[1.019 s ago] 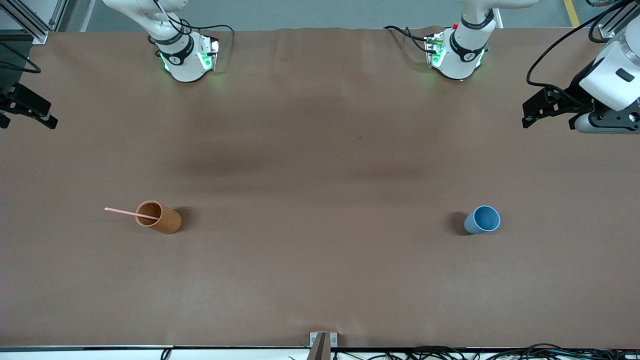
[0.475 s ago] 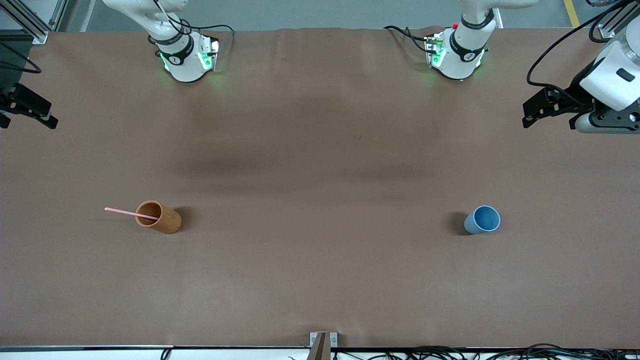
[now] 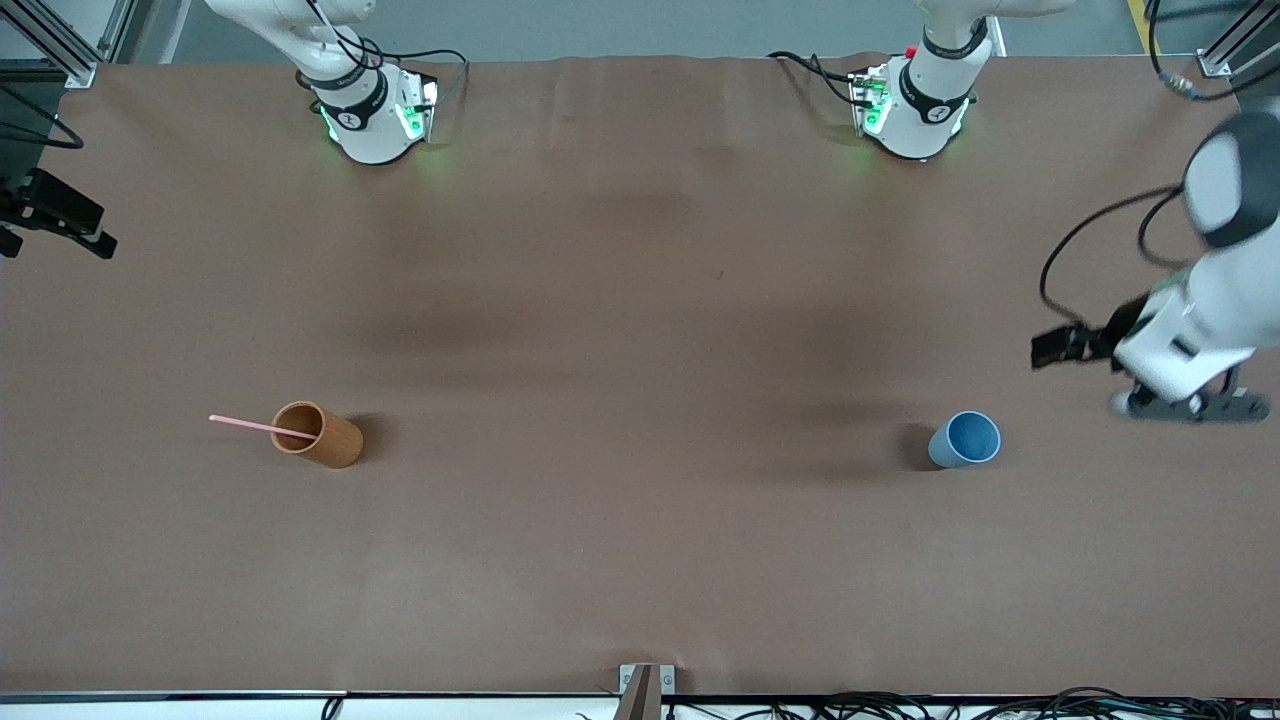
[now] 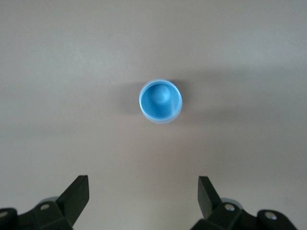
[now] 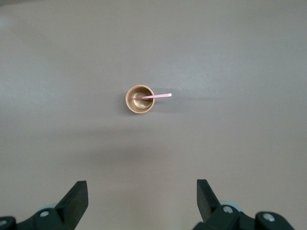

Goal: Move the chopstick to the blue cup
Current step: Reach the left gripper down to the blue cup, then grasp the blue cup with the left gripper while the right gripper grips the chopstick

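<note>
The front view looks down from high above the table (image 3: 640, 560), facing the two arm bases along its upper edge, and takes in the whole surface. The left wrist view looks straight down past the spread tips of the left gripper (image 4: 143, 197) onto the blue cup (image 4: 160, 101), seen mouth-on and fairly close. The right wrist view does the same from higher up (its cup looks smaller), past the right gripper (image 5: 142, 198) onto the orange-brown cup (image 5: 140, 99). Each wrist view shares its cup with the front view (image 3: 965, 439) (image 3: 318, 433); the two wrist views share no object
</note>
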Motion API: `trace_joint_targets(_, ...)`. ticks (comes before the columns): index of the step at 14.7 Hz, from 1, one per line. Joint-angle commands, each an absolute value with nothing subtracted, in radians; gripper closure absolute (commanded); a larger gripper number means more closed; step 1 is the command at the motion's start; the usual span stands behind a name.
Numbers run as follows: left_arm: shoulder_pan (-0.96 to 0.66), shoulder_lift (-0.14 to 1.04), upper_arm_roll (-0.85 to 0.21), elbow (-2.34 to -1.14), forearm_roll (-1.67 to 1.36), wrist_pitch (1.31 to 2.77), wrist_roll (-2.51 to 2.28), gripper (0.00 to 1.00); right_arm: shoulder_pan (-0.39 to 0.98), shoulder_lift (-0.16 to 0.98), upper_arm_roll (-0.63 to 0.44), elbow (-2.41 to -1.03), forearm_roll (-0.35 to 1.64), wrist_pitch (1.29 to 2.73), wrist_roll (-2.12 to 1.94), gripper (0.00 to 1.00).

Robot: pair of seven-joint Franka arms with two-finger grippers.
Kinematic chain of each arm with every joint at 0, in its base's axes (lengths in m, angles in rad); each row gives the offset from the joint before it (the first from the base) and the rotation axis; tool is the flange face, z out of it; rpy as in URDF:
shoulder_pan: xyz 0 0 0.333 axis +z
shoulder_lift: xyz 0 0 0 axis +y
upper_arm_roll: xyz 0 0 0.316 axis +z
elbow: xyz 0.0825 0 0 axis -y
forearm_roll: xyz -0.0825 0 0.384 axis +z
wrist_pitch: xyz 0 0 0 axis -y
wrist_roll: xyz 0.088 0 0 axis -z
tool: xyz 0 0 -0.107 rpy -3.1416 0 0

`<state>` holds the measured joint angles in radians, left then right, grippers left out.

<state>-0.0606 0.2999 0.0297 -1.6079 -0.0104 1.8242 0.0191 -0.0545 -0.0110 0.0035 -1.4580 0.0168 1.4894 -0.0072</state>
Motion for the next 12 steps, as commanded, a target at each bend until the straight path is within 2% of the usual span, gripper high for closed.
trace_joint_targets(1,-0.058,0.371,0.032,-1.681,-0.028,1.993,0.012,0.00,-0.090,-0.005,0.009,-1.470,0.017,1.494,-0.018,0.00)
trace_joint_targets(4,-0.058,0.429,0.031,-1.753,-0.028,2.141,0.015,0.00,-0.112,0.023,0.009,-1.497,0.023,1.546,-0.020,0.00)
trace_joint_targets(7,-0.054,0.475,0.032,-1.813,-0.028,2.267,0.026,0.00,-0.147,0.031,0.008,-1.596,0.107,1.649,-0.025,0.00)
trace_joint_targets(8,-0.052,0.479,0.032,-1.834,-0.026,2.298,0.032,0.03,-0.162,0.032,0.008,-1.636,0.135,1.693,-0.037,0.00)
trace_joint_targets(9,-0.049,0.491,0.032,-1.845,-0.025,2.316,0.032,0.15,-0.164,0.040,0.008,-1.676,0.140,1.747,-0.057,0.01)
trace_joint_targets(11,-0.046,0.509,0.031,-1.845,-0.023,2.332,0.034,0.58,-0.167,0.069,0.008,-1.721,0.161,1.828,-0.069,0.03)
trace_joint_targets(12,-0.046,0.517,0.031,-1.845,-0.015,2.348,0.044,0.79,-0.167,0.092,0.008,-1.724,0.182,1.850,-0.069,0.08)
